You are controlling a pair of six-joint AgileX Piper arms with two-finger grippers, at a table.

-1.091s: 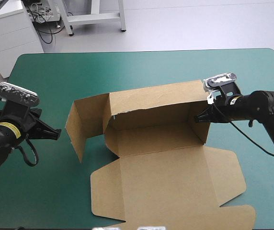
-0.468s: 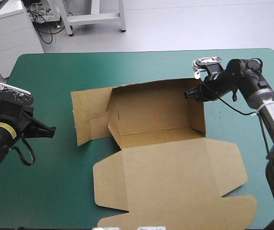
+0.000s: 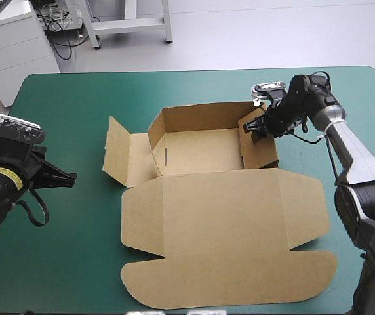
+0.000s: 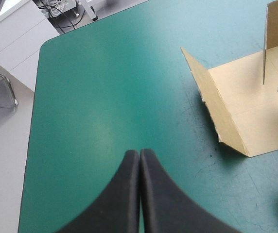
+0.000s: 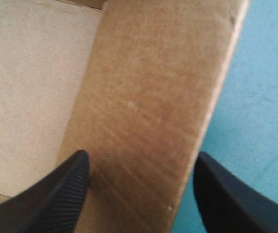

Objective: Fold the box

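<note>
Right wall [image 3: 261,147] of box [image 3: 220,223] being tucked by released right end effector [image 3: 253,130]; left end effector [image 4: 140,153] clenched, empty; left flap [image 3: 125,157] judged next.

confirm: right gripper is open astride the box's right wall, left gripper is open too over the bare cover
Not quite: the left gripper is shut, not open. The left wrist view shows its fingers meeting in one pointed arch over the teal-green cover, clear of the box. The right gripper is indeed open astride the box's right wall.
</note>
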